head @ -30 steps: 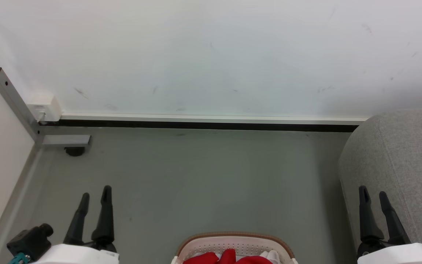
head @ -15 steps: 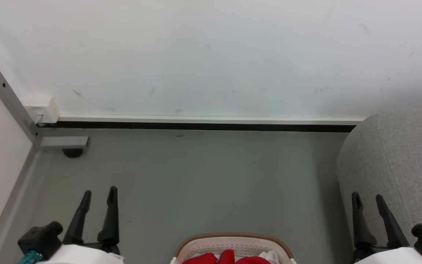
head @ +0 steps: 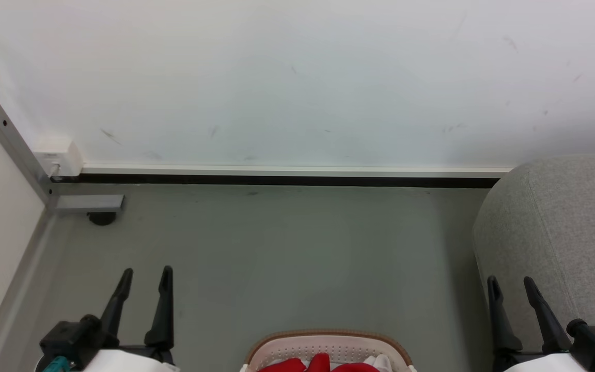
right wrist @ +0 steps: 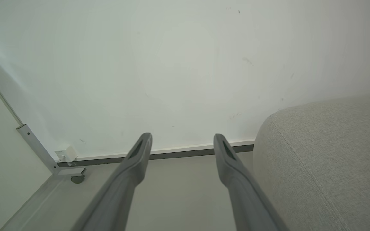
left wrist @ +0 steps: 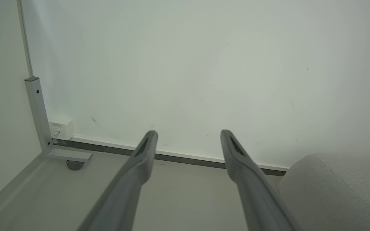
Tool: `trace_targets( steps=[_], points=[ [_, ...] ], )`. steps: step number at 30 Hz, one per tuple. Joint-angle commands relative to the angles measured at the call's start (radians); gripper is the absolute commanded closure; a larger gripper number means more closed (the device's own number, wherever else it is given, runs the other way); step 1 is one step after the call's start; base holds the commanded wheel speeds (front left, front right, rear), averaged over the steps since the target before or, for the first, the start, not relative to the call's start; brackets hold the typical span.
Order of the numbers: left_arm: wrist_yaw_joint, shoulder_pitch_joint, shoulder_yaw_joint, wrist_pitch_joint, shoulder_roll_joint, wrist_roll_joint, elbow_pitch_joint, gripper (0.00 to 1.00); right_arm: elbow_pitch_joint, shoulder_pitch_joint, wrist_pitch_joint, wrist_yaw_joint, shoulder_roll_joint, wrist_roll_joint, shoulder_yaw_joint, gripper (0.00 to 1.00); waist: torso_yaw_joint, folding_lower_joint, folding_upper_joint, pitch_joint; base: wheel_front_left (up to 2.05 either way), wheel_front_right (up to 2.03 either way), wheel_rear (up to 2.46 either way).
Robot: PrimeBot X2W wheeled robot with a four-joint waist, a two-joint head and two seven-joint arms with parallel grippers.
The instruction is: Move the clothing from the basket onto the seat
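The red clothing lay in the basket, close in front of the robot and between its two arms, with a bit of white cloth beside it. Nothing had been picked up yet. The left jaws, two long dark fingers, were wide open and empty above the floor, to the left of the basket. The right jaws were wide open and empty too, just in front of the round end of the sofa. I thought the robot should bend down to see the whole basket, then lower one arm straight in and pinch a thick fold of the red cloth, not the white one. It should lift clear of the rim before swinging over to the sofa on its right. The floor was smooth and grey-green. A plain white wall stood behind, with a dark strip along its bottom. A metal post and a small white box sat in the left corner.
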Motion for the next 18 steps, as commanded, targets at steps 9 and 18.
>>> trace_targets(
  steps=[9,18],
  points=[
    [0.002,0.003,-0.001,-0.023,0.011,0.087,-0.012,0.00,0.020,-0.015,-0.023,-0.002,-0.010,-0.076,0.010,0.00,-0.003,0.0000,0.0000,-0.001,0.00,0.00,0.00],
    [0.000,0.004,0.002,-0.043,0.005,0.146,-0.018,0.00,0.015,-0.019,-0.040,-0.002,-0.010,-0.120,0.022,0.00,-0.007,0.0000,0.0000,0.000,0.00,0.00,0.00]
  ],
)
